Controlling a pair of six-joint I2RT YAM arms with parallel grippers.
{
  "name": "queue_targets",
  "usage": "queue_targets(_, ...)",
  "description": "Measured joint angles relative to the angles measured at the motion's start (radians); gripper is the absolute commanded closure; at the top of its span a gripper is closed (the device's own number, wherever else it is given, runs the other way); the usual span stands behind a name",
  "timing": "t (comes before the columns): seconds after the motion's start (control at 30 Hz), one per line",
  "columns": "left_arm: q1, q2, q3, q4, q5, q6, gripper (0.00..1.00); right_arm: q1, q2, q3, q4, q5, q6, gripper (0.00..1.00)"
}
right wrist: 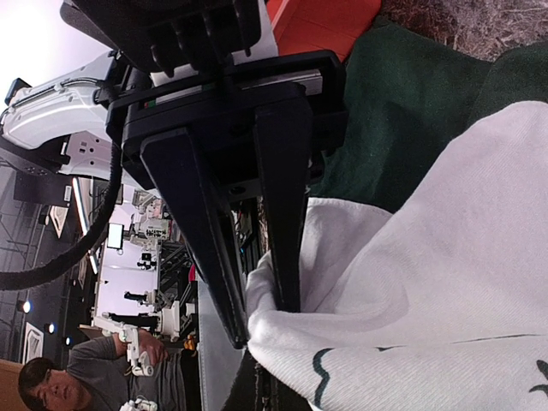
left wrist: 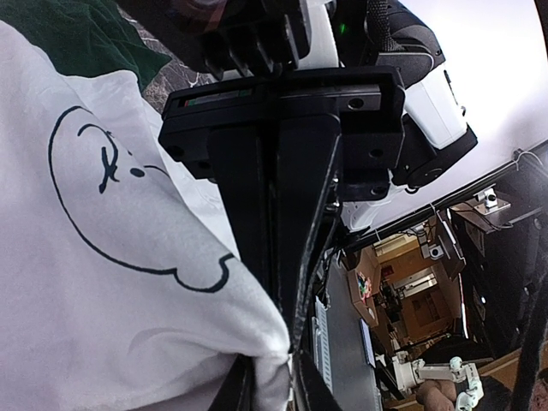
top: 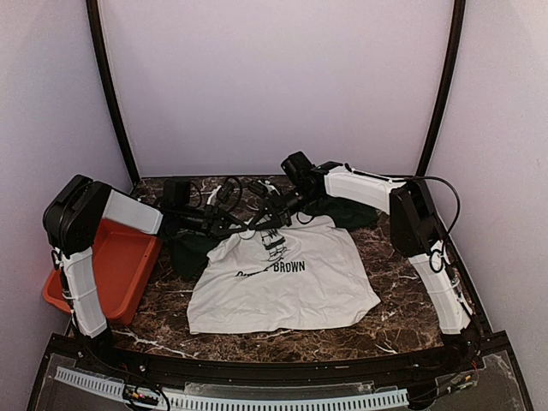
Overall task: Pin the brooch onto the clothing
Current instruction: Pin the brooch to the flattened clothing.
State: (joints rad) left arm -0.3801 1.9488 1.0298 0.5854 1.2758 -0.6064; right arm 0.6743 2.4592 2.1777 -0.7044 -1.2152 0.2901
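The white T-shirt (top: 282, 282) with dark green sleeves lies on the marble table (top: 402, 304) with its upper chest lifted, its black print and the word "BROWN" facing up. Both grippers meet at its upper chest. My left gripper (top: 243, 229) pinches a raised fold of white fabric (left wrist: 257, 342); it also shows in the left wrist view (left wrist: 278, 381) and in the right wrist view (right wrist: 265, 321). My right gripper (top: 276, 218) has its fingers pressed together, tips against that fold (left wrist: 287, 330), and its own tips sit low in the right wrist view (right wrist: 270, 390). No brooch is visible.
An orange bin (top: 120, 261) stands at the table's left edge beside the left arm. The green sleeves (top: 190, 253) spread out to both sides. Black cables (top: 227, 193) hang behind the grippers. Purple walls close in the back and sides.
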Motion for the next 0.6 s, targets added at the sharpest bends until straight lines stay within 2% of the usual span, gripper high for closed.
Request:
queue_targets(0.4, -0.005, 0.0, 0.0, 0.011, -0.001, -0.005, 0.9, -0.002, 0.0, 0.0, 0.0, -0.015, 0.009, 1.0)
queue_targets(0.6, -0.012, 0.0, -0.001, 0.045, -0.008, -0.039, 0.78, -0.004, 0.0, 0.0, 0.002, -0.024, 0.029, 1.0)
